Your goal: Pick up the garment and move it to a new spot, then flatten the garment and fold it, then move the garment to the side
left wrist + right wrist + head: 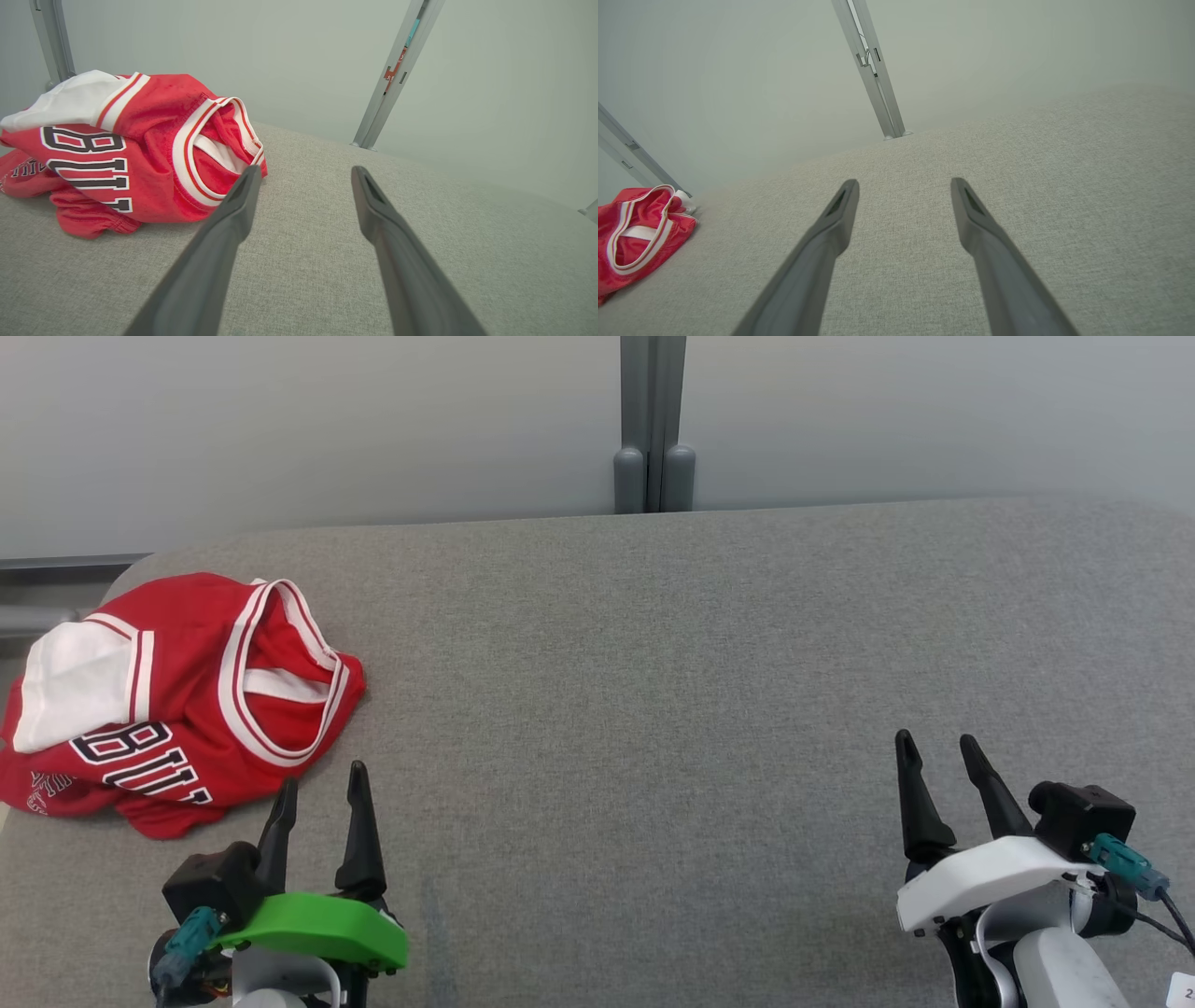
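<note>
Jersey [177, 700]: crumpled, at my ten o'clock.
My left gripper [323, 776]: open, empty, beside it.
My right gripper [934, 737]: open, empty.

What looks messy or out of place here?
The jersey lies crumpled in a heap by the left edge of the table, bunched up rather than spread flat. Nothing else stands out.

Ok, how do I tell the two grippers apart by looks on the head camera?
The left gripper has a bright green cover behind its two long, dark, tapered fingers; the right gripper has a white cover. Both carry a black block with a teal connector; a black cable leaves the right one.
</note>
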You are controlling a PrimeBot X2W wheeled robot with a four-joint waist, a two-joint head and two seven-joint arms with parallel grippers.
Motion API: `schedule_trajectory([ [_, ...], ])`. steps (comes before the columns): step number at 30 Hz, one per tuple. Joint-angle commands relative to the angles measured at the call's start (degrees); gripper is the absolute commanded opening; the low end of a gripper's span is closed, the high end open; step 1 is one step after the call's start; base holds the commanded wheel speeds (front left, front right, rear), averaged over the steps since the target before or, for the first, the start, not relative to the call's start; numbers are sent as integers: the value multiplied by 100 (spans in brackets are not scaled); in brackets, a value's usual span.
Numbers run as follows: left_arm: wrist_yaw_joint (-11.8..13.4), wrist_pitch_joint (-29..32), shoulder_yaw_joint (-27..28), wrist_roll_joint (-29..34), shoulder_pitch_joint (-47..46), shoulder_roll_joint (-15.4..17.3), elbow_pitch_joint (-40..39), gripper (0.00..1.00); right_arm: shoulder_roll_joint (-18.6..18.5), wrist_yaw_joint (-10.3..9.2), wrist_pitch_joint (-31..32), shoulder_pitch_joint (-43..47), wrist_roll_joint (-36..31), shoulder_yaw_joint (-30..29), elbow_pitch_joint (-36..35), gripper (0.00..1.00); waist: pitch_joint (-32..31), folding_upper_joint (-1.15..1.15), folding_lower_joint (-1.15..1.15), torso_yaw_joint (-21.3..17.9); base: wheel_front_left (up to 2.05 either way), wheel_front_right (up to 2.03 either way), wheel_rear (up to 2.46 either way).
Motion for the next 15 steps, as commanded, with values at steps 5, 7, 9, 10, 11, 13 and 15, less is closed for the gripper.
schedule_trajectory([
  [5, 14, -99, -42, 286, -13, 35, -5, 100, -34, 1, -100, -84, -352, 34, -52, 100, 0, 0, 0, 11, 0, 0, 0],
  [7, 15, -123, -49, 367, -11, 29, 3, 100, -35, 1, -121, -80, -412, 31, -45, 100, 0, 0, 0, 19, 0, 0, 0],
  [9, 23, -147, -55, 438, -10, 22, 12, 100, -35, 1, -142, -80, -489, 41, -33, 100, 3, 0, 0, 28, 0, 0, 0],
  [10, 28, -162, -55, 466, -6, 19, 27, 100, -35, 1, -160, -81, -530, 47, -28, 100, 4, 0, 0, 32, 0, 0, 0],
  [11, 30, -173, -55, 497, -7, 16, 36, 100, -35, 2, -163, -82, -565, 50, -24, 100, 4, 0, 0, 35, 0, 0, 0],
  [13, 41, -193, -48, 532, -8, 8, 48, 100, -36, 2, -190, -85, -646, 58, -17, 100, 4, 0, 0, 41, 0, 0, 0],
  [15, 42, -216, -47, 579, -7, 3, 55, 100, -37, 2, -212, -88, -729, 63, -8, 100, 1, 0, 0, 48, 0, 0, 0],
])
